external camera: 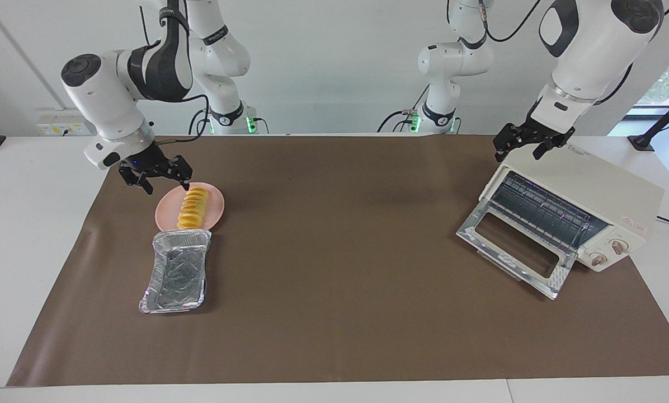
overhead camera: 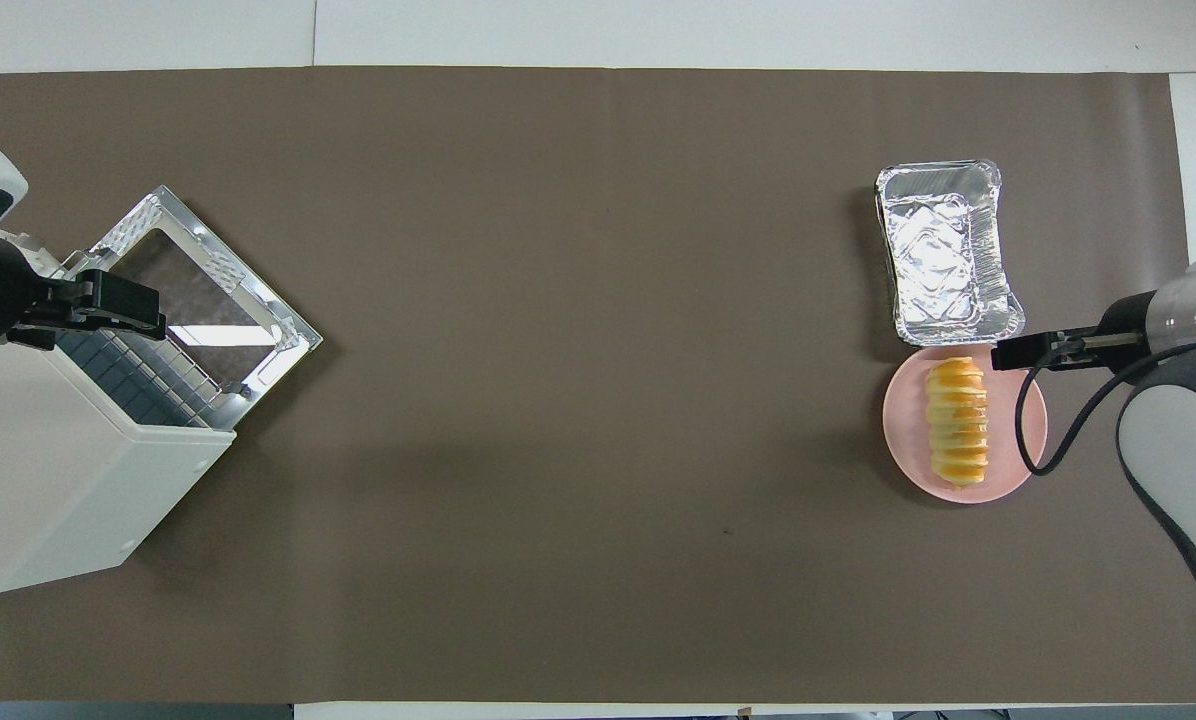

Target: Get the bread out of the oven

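Observation:
The bread point(external camera: 193, 208), a ridged yellow-orange loaf, lies on a pink plate point(external camera: 215, 208) toward the right arm's end of the table; it also shows in the overhead view point(overhead camera: 958, 420). My right gripper point(external camera: 165, 183) hangs open over the plate's edge point(overhead camera: 1016, 445), close to one end of the bread and holding nothing. The cream-white oven point(external camera: 592, 184) stands at the left arm's end with its glass door point(external camera: 513, 249) folded down and its dark rack point(external camera: 541, 210) bare. My left gripper point(external camera: 519, 151) is open and empty over the oven's top front edge.
A crinkled silver foil tray point(external camera: 178, 271) lies empty right beside the plate, farther from the robots. A brown mat point(external camera: 340, 280) covers the table. The open oven door juts out over the mat point(overhead camera: 208, 290).

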Motion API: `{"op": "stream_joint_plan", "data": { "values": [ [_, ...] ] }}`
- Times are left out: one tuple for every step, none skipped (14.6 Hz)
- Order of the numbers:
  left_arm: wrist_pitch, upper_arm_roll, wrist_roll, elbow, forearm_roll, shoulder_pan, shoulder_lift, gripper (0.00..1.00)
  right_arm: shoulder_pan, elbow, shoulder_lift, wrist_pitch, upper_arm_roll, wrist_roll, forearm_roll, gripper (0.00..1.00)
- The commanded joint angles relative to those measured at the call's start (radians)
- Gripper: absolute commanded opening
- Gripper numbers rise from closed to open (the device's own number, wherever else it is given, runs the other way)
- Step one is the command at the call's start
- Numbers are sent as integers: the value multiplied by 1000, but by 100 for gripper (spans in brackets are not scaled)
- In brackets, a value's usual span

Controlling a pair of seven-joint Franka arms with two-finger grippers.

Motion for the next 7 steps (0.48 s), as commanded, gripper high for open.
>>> {"op": "stream_joint_plan", "data": {
  "values": [
    [-5,-6,-6,-3,-10,12,-14,100,-13,127,-3,-145,4,15,-20,100],
    [-5,-6,-6,-3,-10,12,-14,100,-11,175,7,-187,5,42,-64,100],
    [-5,-6,-6,-4,-10,12,-14,100,-4,242,24,-255,7,62,-84,100],
    [-5,-6,-6,-4,-10,12,-14,100,1,305,55,-314,8,104,-90,100],
    [-5,-6,-6,-3,-10,12,-14,100,1,347,70,-343,12,133,-90,100],
    [-5,-6,-6,-3,-10,12,-14,100,-1,376,81,-356,10,133,-92,100],
    [-5,-6,-6,-3,-10,12,-14,100,-5,413,99,-359,12,132,-90,100]
  ]
}}
